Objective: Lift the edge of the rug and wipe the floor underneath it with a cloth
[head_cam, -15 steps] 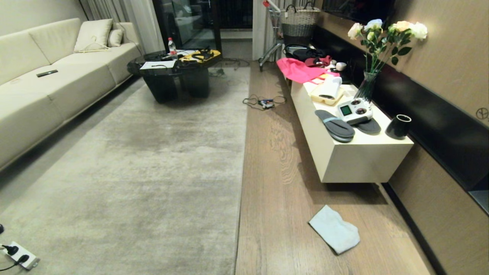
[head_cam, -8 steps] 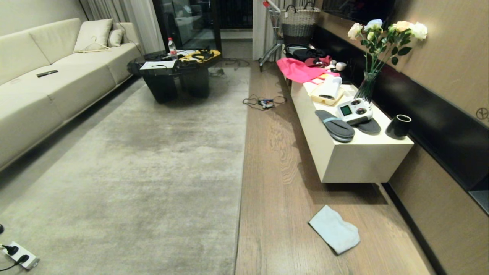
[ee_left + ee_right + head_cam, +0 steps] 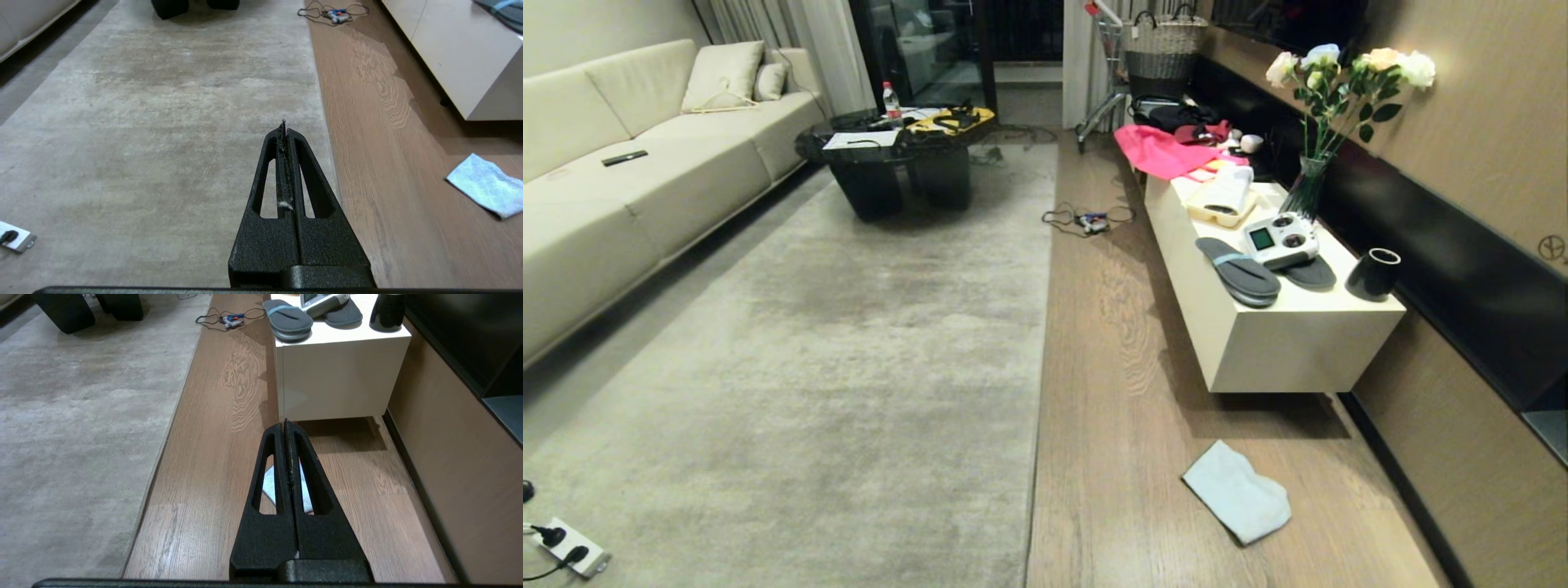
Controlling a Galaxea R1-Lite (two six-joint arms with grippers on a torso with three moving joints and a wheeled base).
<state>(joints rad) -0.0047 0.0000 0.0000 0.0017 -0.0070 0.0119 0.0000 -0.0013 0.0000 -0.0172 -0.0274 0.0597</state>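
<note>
Floor (image 3: 1119,457): rug edge (image 3: 1039,392) lengthwise, flat.

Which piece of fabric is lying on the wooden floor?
The small pale blue-white cloth, crumpled on the oak planks beside the grey-beige rug's edge. The bright pink fabric lies on the cream cabinet instead.
</note>
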